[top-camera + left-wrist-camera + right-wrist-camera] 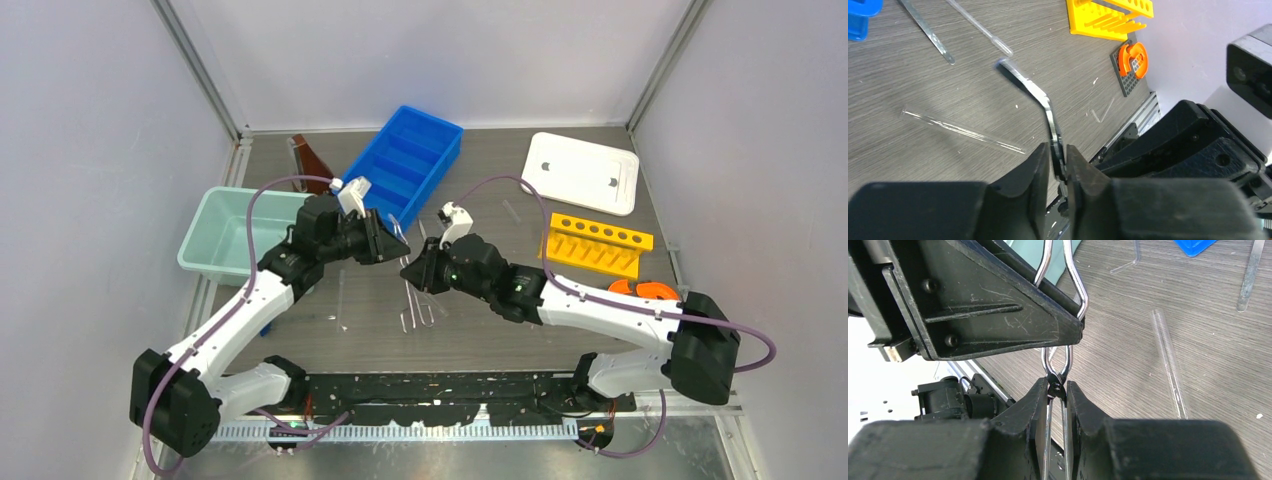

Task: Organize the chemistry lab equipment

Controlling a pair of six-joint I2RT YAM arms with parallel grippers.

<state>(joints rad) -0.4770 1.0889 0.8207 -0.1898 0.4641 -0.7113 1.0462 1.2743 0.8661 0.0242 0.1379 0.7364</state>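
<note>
Silver tongs [1074,287] hang above the table between my two grippers. The right gripper [1057,390] is shut on them at their pivot, with both wire arms running back between its fingers. The left gripper [1060,160] is shut on the tongs' other end, and a curved metal tip [1040,97] sticks out past its fingers. From above, the left gripper [385,245] and right gripper [415,270] meet nose to nose at mid table. On the wood lie a thin glass rod [963,131] and a clear pipette [980,27]. The yellow holed rack [597,245] and white lid [582,172] sit at the right.
A blue divided tray [405,165] stands at the back centre and a teal bin [235,235] at the left. A flat metal spatula [928,32] lies near the tray. An orange piece [645,290] sits on a dark plate by the right wall. Thin items [415,308] lie below the grippers.
</note>
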